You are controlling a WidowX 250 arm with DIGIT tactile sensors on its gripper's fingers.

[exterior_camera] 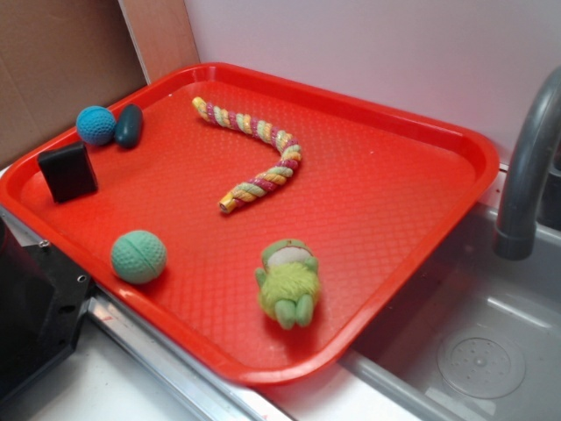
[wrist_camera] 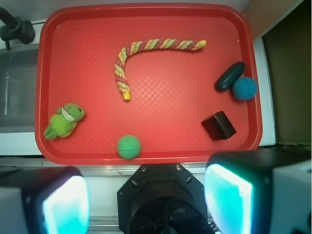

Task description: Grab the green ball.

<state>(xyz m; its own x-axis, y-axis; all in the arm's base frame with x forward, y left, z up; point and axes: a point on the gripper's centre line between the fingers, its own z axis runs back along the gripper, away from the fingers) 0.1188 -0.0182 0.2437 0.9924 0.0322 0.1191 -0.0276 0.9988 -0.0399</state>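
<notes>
- Near the front rim of the red tray [exterior_camera: 421, 132], on its textured floor: the green ball [exterior_camera: 138, 256], mint-coloured, dimpled, with a seam line. It rests free, nothing touching it. In the wrist view it sits at the tray's bottom edge [wrist_camera: 129, 146], just above the robot's base mount.
- Gripper [wrist_camera: 146, 195]: both fingers fill the lower corners of the wrist view, set wide apart, nothing between them. It hangs off the tray on the near side, well clear of the ball.
- Green frog plush [exterior_camera: 289, 282]: lies on the tray to one side of the ball, apart from it, close to the same rim.
- Black block [exterior_camera: 67, 172]: stands tilted on the tray on the ball's other side, near the tray edge.
- Blue ball [exterior_camera: 95, 124]: about the green ball's size, knit-textured, beyond the block in the far corner; touching or just beside a dark oval object [exterior_camera: 129, 125].
- Braided rope toy [exterior_camera: 259, 153]: pink, yellow and green, curved into a hook shape across the tray's middle and far half.
- Sink basin [exterior_camera: 482, 351] and grey faucet [exterior_camera: 530, 167]: beside the tray on the frog's side.
</notes>
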